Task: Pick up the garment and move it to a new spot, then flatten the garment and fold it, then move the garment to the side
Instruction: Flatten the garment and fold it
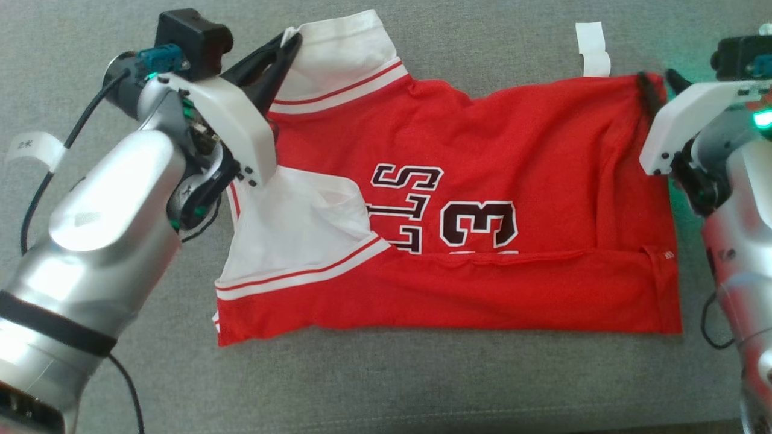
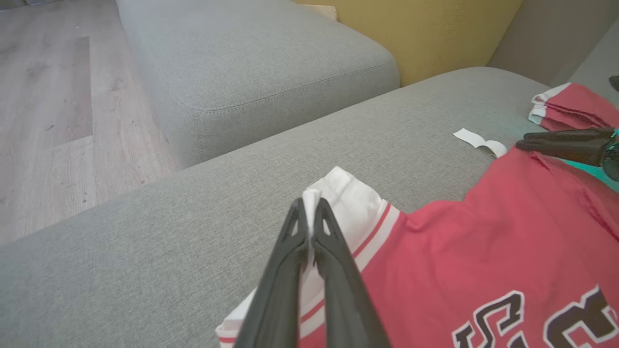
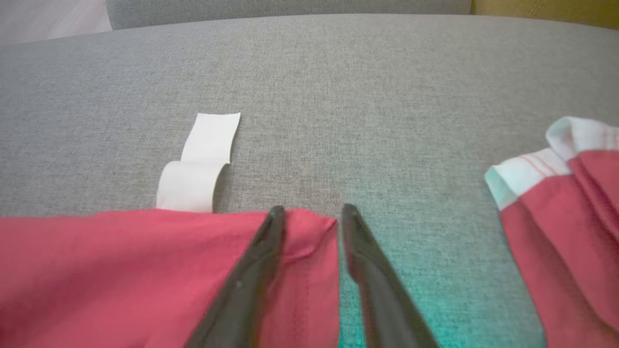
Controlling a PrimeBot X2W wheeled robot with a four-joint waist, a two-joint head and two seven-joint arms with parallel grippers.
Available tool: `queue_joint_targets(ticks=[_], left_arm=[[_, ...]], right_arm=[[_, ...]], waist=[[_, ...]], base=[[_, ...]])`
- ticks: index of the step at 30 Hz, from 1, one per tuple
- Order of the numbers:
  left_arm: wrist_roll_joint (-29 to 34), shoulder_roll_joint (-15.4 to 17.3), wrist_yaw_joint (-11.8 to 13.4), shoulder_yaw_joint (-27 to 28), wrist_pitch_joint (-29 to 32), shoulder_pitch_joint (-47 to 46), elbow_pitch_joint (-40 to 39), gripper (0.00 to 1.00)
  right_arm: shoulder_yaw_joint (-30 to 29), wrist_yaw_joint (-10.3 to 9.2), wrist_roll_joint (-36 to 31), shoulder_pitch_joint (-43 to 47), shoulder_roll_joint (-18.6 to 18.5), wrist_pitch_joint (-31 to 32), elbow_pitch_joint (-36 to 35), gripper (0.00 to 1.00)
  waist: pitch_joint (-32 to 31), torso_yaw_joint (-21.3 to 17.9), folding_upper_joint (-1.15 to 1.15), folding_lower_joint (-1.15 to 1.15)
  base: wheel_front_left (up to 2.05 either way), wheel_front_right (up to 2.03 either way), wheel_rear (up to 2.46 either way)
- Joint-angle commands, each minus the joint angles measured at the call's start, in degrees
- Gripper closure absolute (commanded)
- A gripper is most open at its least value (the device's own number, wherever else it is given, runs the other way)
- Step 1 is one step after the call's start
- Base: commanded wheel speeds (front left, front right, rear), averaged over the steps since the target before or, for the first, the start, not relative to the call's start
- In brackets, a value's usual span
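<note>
**Figure.** Red garment (image 1: 482,181) laid across the grey sofa cushion (image 1: 422,386), its near long edge turned up over the lower part of the print.

**(a)** The left gripper (image 2: 309,205) has its fingers pressed together on the white sleeve edge at the far left corner.

**(b)** The right gripper (image 3: 309,210) has its fingers apart, straddling the far right corner of the red hem. Cloth lies between them but is not pinched.

**Handling.** The fabric looks light and limp. It would likely sag between two grips and slide easily over the cushion (a single grip would probably let it bunch). The best holds appear to be the stitched hem corners and the banded sleeve edge, where doubled cloth gives the fingers more to bite.

**Lettering.** Dark, white-outlined characters include an "S", part of an "L" and a "3"; the rest is covered by the fold. A small mark on the hem (image 1: 668,255) is too small to read.

**Also shown.** A white tape strip (image 3: 203,159) lies just beyond the hem, and a second red garment (image 3: 556,203) lies apart to the right.
</note>
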Motion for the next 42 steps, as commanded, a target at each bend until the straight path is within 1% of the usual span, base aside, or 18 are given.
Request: queue_joint_targets(ticks=[1,8,15,21,25,29,33,37,42], left_arm=[[-0.15,2.55,0.58,2.43,-0.46,-3.01,-0.67,1.0],[0.15,3.1,1.47,3.88,-2.54,-5.33,3.38,1.0],[0.56,3.07,1.87,5.42,-5.42,-8.77,7.4,1.0],[1.37,1.78,2.77,6.67,-9.45,-12.83,11.92,1.0],[1.47,0.64,3.93,8.24,-12.02,-14.68,14.33,1.0],[2.04,-0.51,3.23,8.2,-13.16,-14.33,15.84,1.0],[2.72,-0.85,1.73,7.62,-13.6,-12.57,16.4,1.0],[2.97,-0.3,0.5,7.21,-13.76,-9.81,15.43,1.0],[2.47,1.42,-0.64,6.44,-13.62,-4.9,11.98,1.0]], right_arm=[[1.07,0.37,0.47,-1.88,-0.59,-0.68,-1.41,1.0],[2.28,0.37,3.11,-4.39,-1.95,-3.25,-2.48,1.0],[4.23,0.37,6.58,-6.45,-2.33,-6.14,-4.38,1.0],[5.22,0.37,8.64,-9.34,-2.51,-11.55,-5.31,1.0],[5.33,0.37,9.08,-10.88,-2.24,-15.32,-4.87,1.0],[6.78,0.37,10.32,-10.59,-2.34,-16.7,-4.16,1.0],[8.83,0.37,12.28,-8.48,-3.72,-16.91,-3.99,1.0],[11.51,0.37,15.25,-5.38,-5.7,-16.14,-5.38,1.0],[15.44,0.37,19.81,-0.46,-9.52,-13.65,-8.72,1.0]], waist=[[0.13,-0.1,0.0,0.0],[0.55,-0.82,0.0,0.0],[1.02,-1.76,0.0,0.0],[1.78,-2.26,0.0,0.0],[1.97,-2.31,0.0,0.0],[1.58,-2.07,0.0,0.0],[0.07,-1.57,0.0,0.0],[-2.05,-1.06,0.0,0.0],[-4.95,-0.13,0.0,0.0]], base=[[0.0,0.0,0.0],[0.0,0.0,0.0],[0.0,0.0,0.0],[0.0,0.0,0.0],[0.0,0.0,0.0],[0.0,0.0,0.0],[0.0,0.0,0.0],[0.0,0.0,0.0],[0.0,0.0,0.0]])
